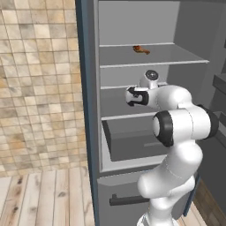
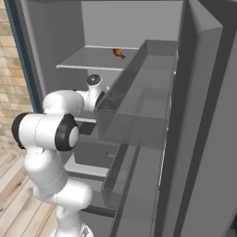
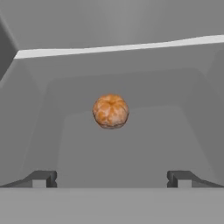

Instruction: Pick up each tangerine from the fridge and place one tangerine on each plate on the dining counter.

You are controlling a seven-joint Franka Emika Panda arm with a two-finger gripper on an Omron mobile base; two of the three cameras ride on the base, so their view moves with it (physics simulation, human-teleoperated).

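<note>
Tangerine (image 3: 110, 111): one shows, lying alone on a grey fridge shelf straight ahead of the gripper (image 3: 112, 178), whose two fingertips (image 3: 43, 178) stand wide apart with nothing between them and clear shelf floor on every side of the fruit. A pale shelf edge (image 3: 118, 47) crosses above it, and slanted grey walls close in on both sides. Farther out, the fridge (image 1: 132, 26) stands open with the arm reaching in at the middle shelves, one brown drumstick-like food (image 1: 141, 50) on the upper shelf, one drawer (image 1: 132, 141) below and two door bins (image 2: 139, 102) beside the arm.
</note>
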